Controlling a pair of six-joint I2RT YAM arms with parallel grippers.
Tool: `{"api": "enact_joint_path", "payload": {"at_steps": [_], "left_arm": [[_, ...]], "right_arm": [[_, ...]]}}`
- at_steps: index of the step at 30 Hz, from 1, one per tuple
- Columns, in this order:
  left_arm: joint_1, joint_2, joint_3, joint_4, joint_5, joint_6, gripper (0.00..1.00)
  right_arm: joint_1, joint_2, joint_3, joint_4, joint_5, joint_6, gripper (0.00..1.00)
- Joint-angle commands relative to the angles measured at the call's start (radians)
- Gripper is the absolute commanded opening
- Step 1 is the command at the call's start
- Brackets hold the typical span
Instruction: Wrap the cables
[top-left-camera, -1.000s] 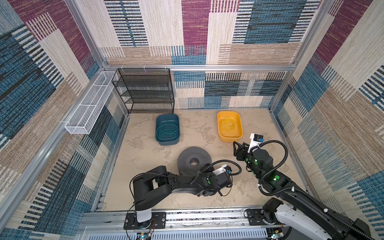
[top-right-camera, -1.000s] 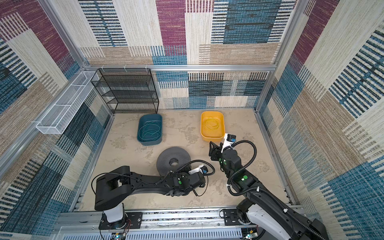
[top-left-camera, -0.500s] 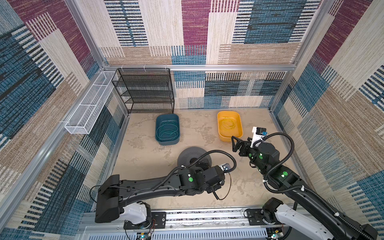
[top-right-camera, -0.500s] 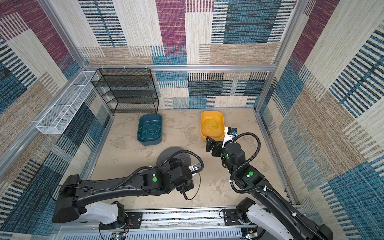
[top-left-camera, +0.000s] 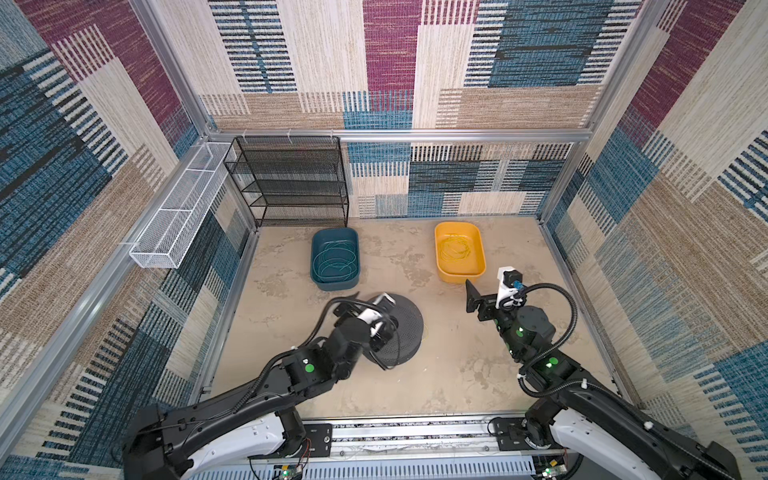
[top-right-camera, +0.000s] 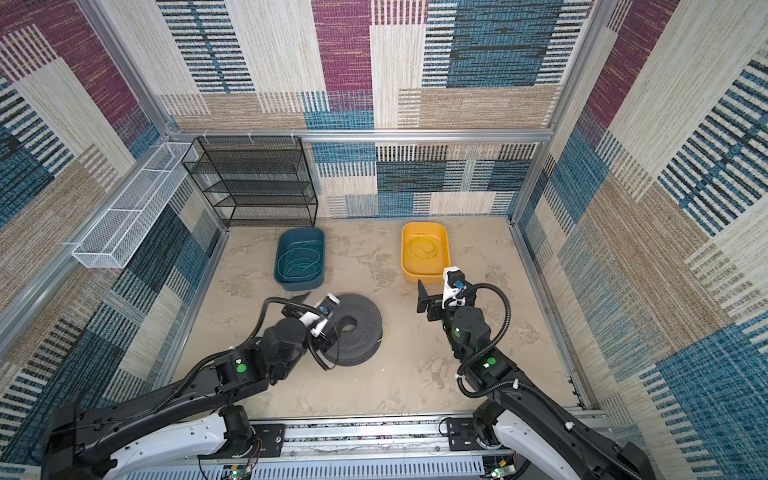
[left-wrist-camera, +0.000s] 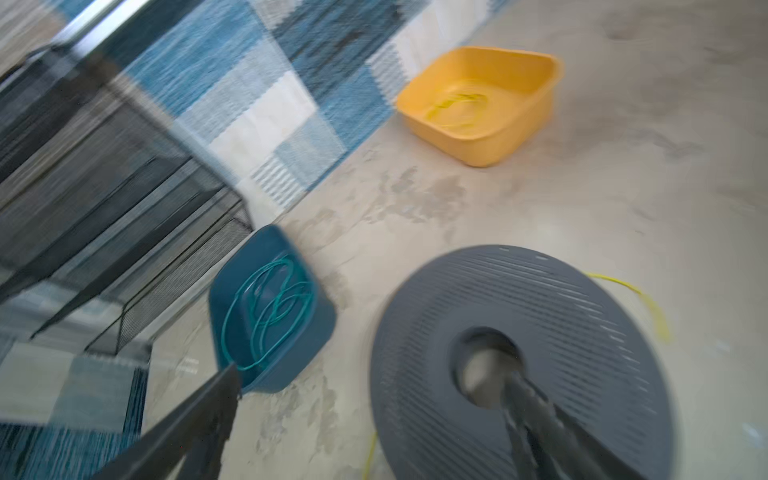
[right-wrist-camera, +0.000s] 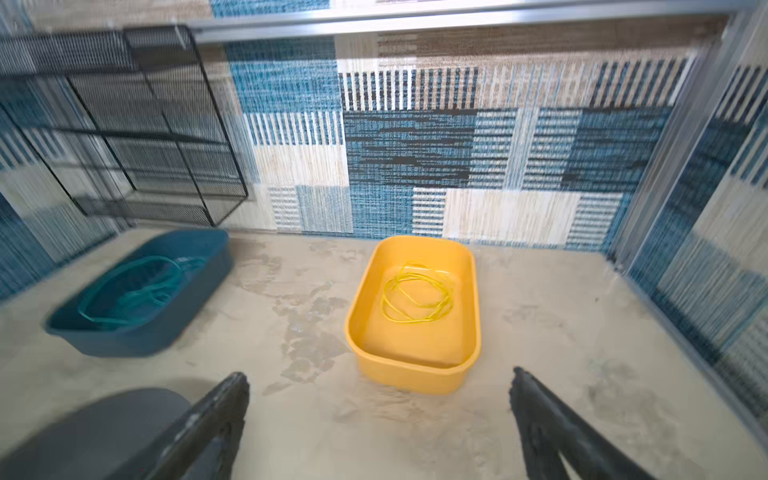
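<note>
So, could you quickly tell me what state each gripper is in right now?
Left gripper: open, holding nothing.
Right gripper: open, holding nothing.

No text, label, brand, number or sign is showing legibly in any of the views.
</note>
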Motion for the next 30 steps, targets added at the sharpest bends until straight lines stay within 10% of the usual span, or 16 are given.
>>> {"api": "enact_joint_path", "payload": {"at_steps": [1,11,20,27,30], "left_arm": [[0.168,-0.014,-0.184,0.43,0.03,-0.021,0.99],[0.637,0.302,-0.304,0.748,0.267,-0.152,0.99],[0.838,0.697,-0.307,1.185,0.45,-0.178,1.0],[0.905,0.645,-0.102,0.699,0.586,-0.227,0.99],[0.914,0.662,-0.12,0.765,0.598,-0.227,0.99]], "right_arm": [[-0.09,0.069,-0.079,0.422,-0.076,-0.198,0.99],[-0.402,0.433,-0.255,0.868,-0.262,-0.081,0.99],[-0.48,0.773,-0.259,1.219,-0.211,0.041,1.0],[-0.524,0.753,-0.131,0.926,-0.304,0.065,0.99],[-0.524,0.752,-0.132,0.928,-0.307,0.066,0.99]]}}
